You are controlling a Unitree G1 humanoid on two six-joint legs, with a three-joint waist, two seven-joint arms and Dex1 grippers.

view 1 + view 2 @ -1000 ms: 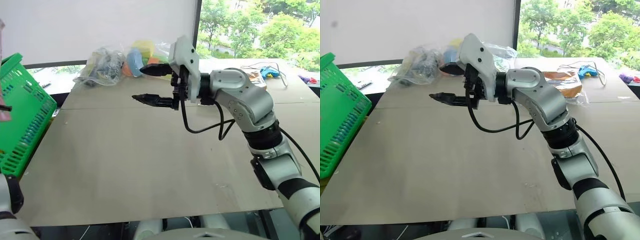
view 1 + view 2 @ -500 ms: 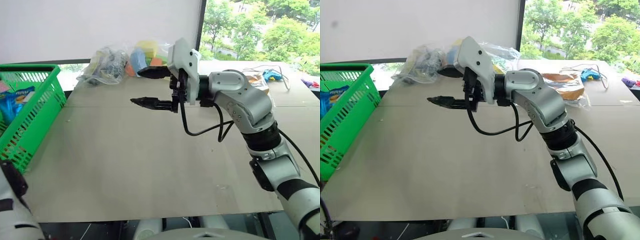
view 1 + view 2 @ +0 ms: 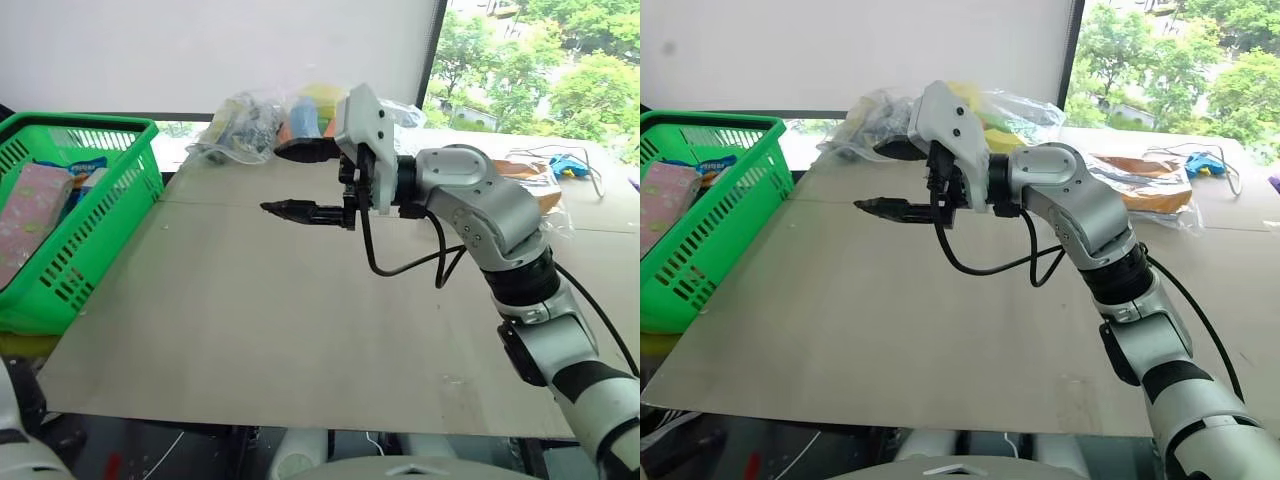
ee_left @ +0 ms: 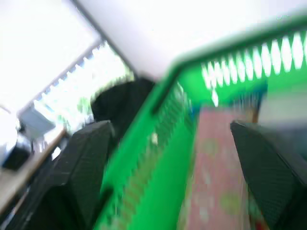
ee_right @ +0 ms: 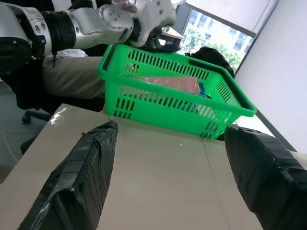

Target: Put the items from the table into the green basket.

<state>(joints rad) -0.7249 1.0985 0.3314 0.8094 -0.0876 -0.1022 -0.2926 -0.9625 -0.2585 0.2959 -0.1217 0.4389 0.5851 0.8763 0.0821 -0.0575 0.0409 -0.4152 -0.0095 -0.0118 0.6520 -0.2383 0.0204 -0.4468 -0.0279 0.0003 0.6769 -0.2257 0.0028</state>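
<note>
Plainly, there is one green basket point(image 3: 95, 215) at the left edge of the table point(image 3: 260, 330), and inside it lies one long pink pack point(image 3: 30, 215) with small round marks, with a blue-labelled item point(image 3: 85, 172) beside it toward the basket's far end (whether this is the bottle cannot be told). At the table's far edge sit clear bags of coloured sponges point(image 3: 300, 110), and one bagged tan shoe pair point(image 3: 1145, 185) lies off to the right.

The head views show the right gripper point(image 3: 295, 180) held above the table's middle, its arm bent at the elbow and reaching leftward at a level pitch, its two black fingers spread with nothing between them. The right wrist view adds what those miss: the left gripper point(image 5: 146, 24) raised over the basket's far rim. The left wrist view looks down into the basket onto the pack, its own fingers point(image 4: 84, 163) standing wide apart on either side and empty.
</note>
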